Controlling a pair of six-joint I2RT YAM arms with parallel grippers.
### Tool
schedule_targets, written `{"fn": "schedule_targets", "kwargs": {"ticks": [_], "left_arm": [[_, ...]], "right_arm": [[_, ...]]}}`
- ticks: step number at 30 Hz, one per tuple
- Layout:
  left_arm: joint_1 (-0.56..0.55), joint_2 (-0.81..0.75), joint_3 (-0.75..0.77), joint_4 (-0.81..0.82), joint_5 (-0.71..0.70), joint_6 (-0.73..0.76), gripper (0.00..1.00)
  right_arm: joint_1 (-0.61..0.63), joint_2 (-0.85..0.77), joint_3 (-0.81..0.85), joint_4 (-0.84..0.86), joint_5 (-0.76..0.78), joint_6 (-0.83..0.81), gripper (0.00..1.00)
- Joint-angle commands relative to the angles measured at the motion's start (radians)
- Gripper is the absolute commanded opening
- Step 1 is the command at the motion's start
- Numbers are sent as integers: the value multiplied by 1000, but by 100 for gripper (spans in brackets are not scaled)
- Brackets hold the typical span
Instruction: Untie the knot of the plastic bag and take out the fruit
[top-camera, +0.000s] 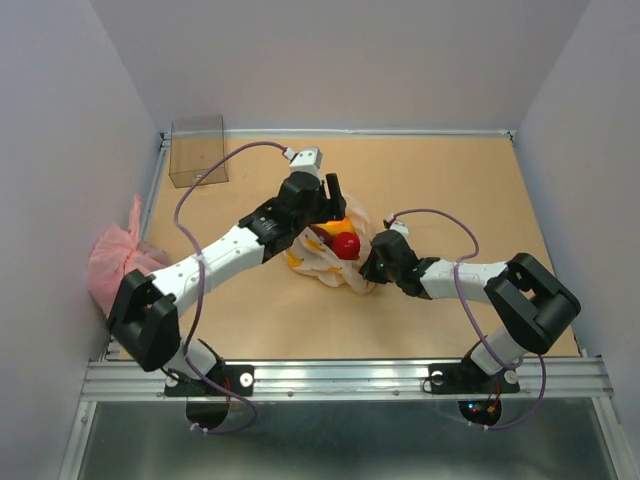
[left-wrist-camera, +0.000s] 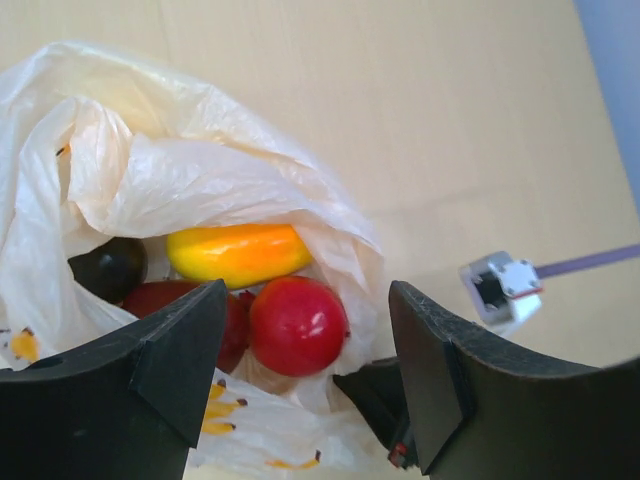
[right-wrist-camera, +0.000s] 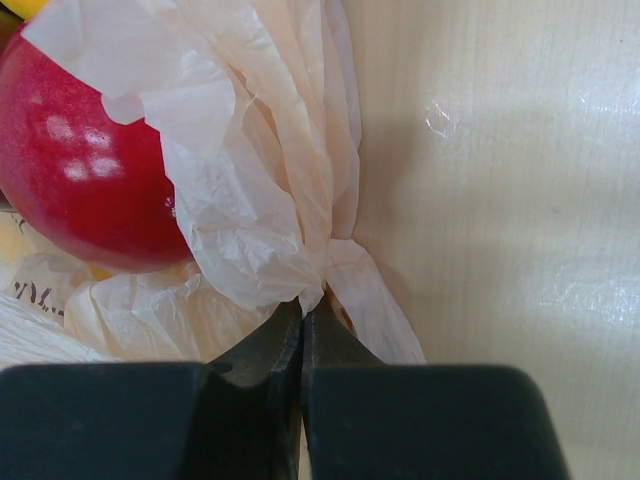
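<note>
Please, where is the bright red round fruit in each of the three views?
Top external: the red fruit sits near the picture's centre.
Left wrist: lower middle.
Right wrist: upper left, cut by the edge.
Shared landmark: the plastic bag holding it.

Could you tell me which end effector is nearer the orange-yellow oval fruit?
Left. The left end effector hovers open over the orange-yellow fruit; the right end effector pinches the plastic bag beyond the red fruit.

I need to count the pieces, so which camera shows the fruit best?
Left wrist: it looks into the plastic bag at red, orange-yellow and dark fruit. Right wrist shows part of one red piece; top external, only small red and yellow patches.
</note>
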Motion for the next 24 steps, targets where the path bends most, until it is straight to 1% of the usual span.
{"fn": "schedule_targets", "kwargs": {"ticks": [1,2,6,7,10,12,13,15,17,20,21,24], "left_arm": [[-4,106,56,-69,-46,23,77],[-5,135,56,-66,-48,12,77],[-5,169,31,-99,-75,-48,77],[-5,166,16,-127,-101,-94,77],[-4,137,-61,-152,-129,-178,77],[-4,121,-120,-158,-123,-227,78],[-4,119,-142,-155,-106,-279,81],[-2,114,-211,-130,-86,-329,83],[5,111,-271,-74,-62,-381,87],[47,102,-332,43,-3,-409,91],[59,97,-345,102,15,-416,91],[84,64,-357,157,89,-456,92]], "right_arm": [[-5,16,-4,6,20,-38,1],[-5,19,-3,7,22,-39,1],[-3,30,11,6,20,-46,1],[-5,31,11,4,19,-47,1],[-5,36,14,2,17,-47,1],[-5,39,14,3,19,-47,1],[-5,42,16,1,17,-47,1],[-5,50,20,1,14,-46,1],[-5,56,23,1,8,-44,2],[-3,56,25,-1,2,-44,2],[-5,54,24,-1,0,-44,2],[-3,47,19,-1,0,-44,2]]}}
